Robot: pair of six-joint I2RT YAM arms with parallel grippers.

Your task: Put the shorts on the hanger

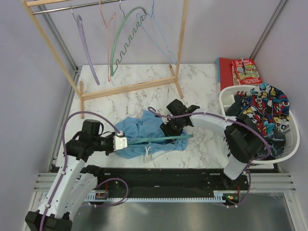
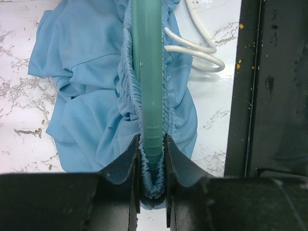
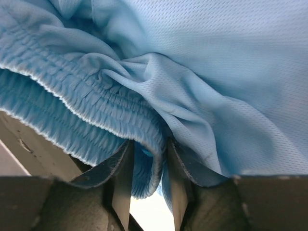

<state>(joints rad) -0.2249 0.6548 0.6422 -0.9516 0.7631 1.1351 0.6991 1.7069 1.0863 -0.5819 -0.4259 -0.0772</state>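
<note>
Now | left hand [image 2: 152, 147] clamped on hanger [image 2: 148, 72] inside shorts [image 2: 86, 96] waistband | right hand [image 3: 149, 156] seemingly pinching shorts

Hanger [image 2: 147, 72] cut off at the top of the left wrist view, hook hidden, shorts [image 3: 216, 72] overflowing the right wrist frame

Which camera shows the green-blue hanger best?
The left wrist view: the hanger fills the middle, running along the shorts into the left tool. The top view shows it only as a thin bar across the shorts. The right wrist view shows only shorts fabric in the right tool.
</note>
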